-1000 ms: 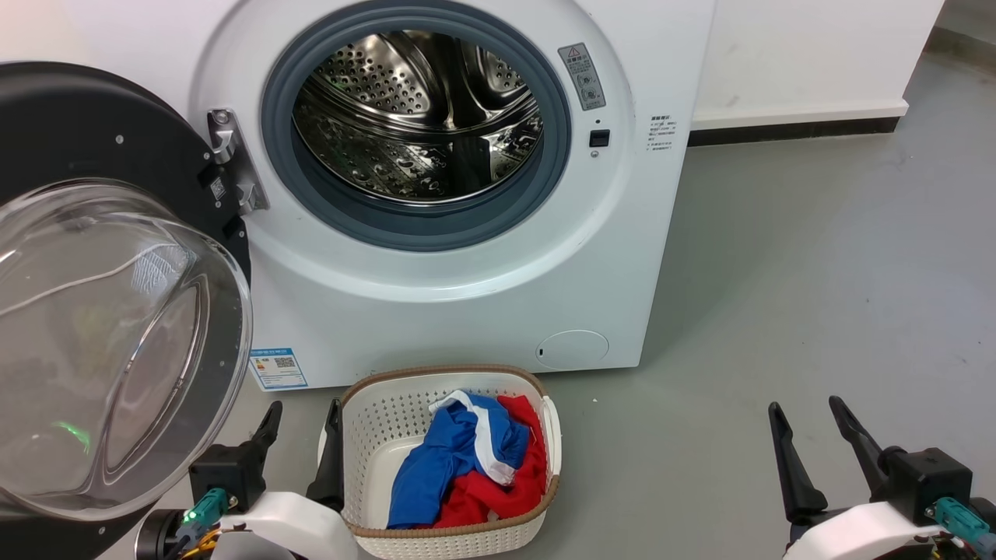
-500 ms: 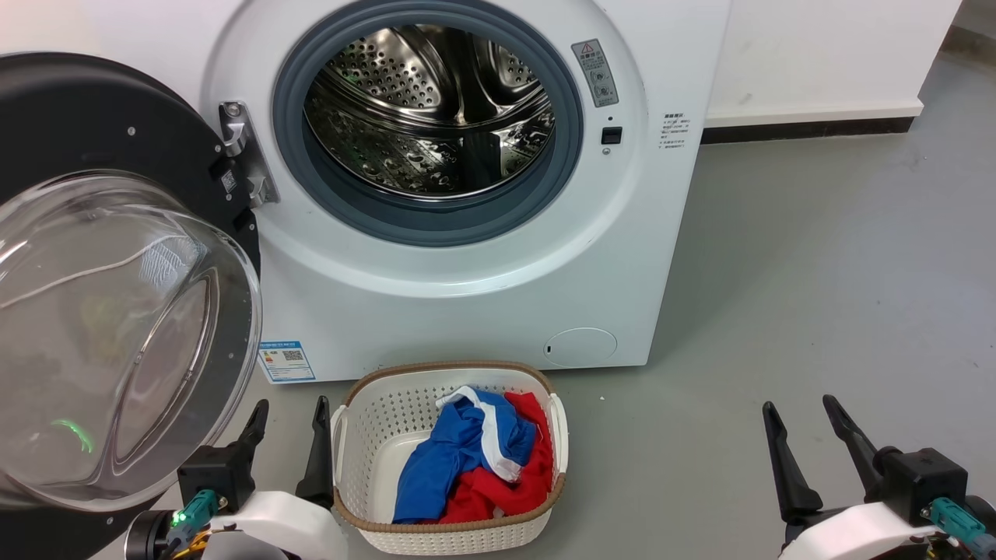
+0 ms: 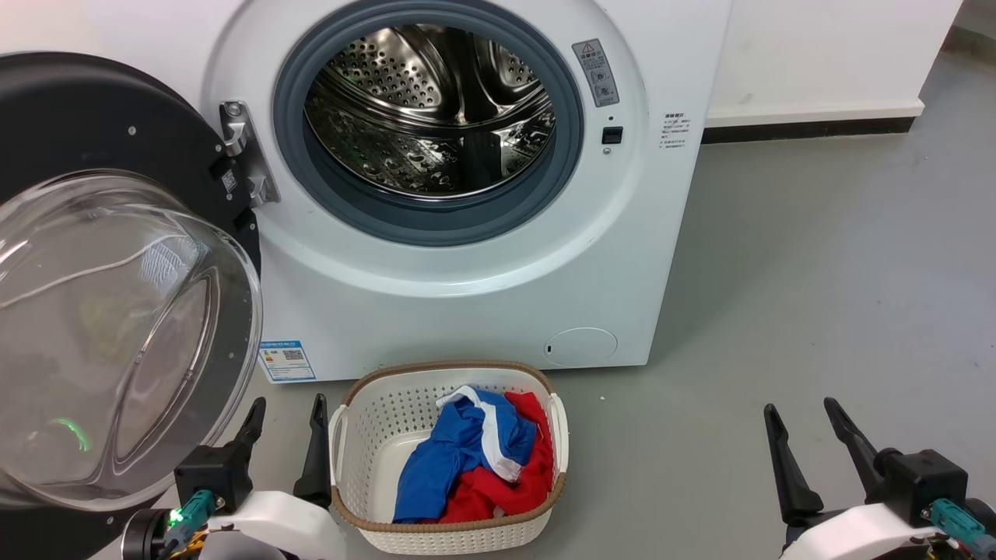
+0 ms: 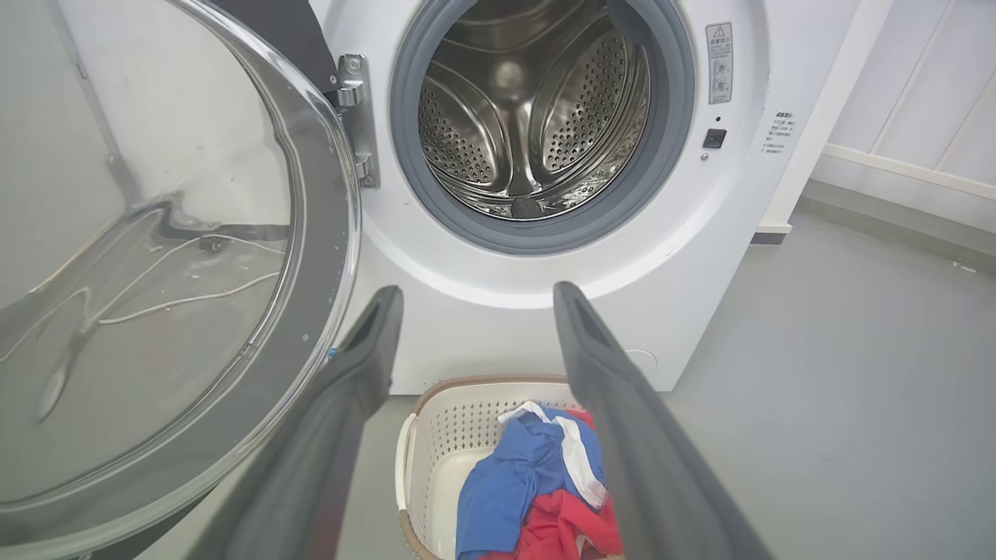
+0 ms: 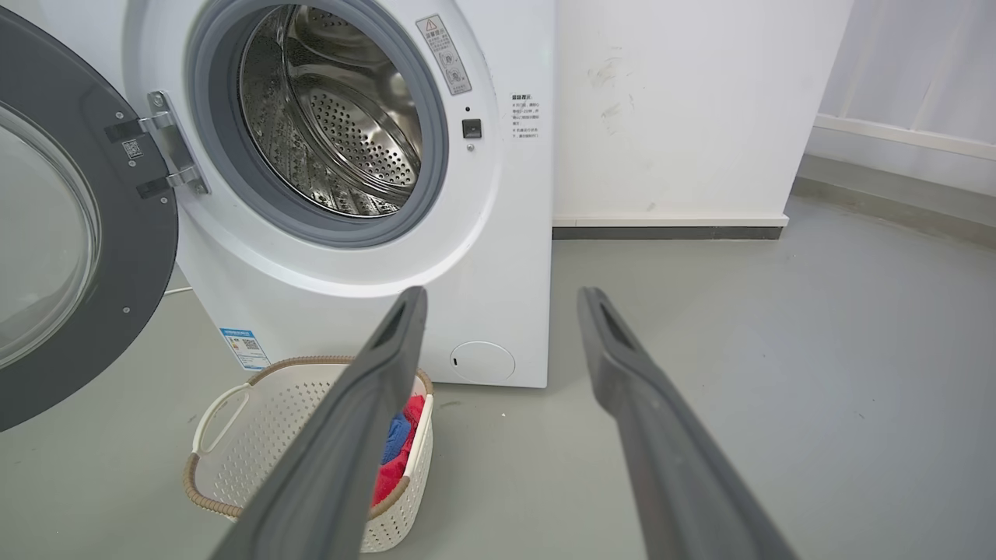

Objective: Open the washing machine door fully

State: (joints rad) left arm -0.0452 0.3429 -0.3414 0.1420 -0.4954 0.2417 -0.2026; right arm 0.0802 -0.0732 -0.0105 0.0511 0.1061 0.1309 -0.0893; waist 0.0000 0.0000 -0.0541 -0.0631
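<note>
You look nearly done: the washing machine door [image 3: 117, 295] stands wide open at the left of the washing machine [image 3: 467, 303], drum exposed. Left gripper [image 3: 287, 404] and right gripper [image 3: 800, 408] rest low, fingers apart, holding nothing

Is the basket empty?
No, blue and red clothes lie in the basket.

The washing machine door [image 3: 93, 117] is swung wide; a basket [image 3: 366, 424] is set on the floor [image 3: 778, 272] between the left claw [image 3: 288, 400] and right claw [image 3: 799, 404], both spread.
</note>
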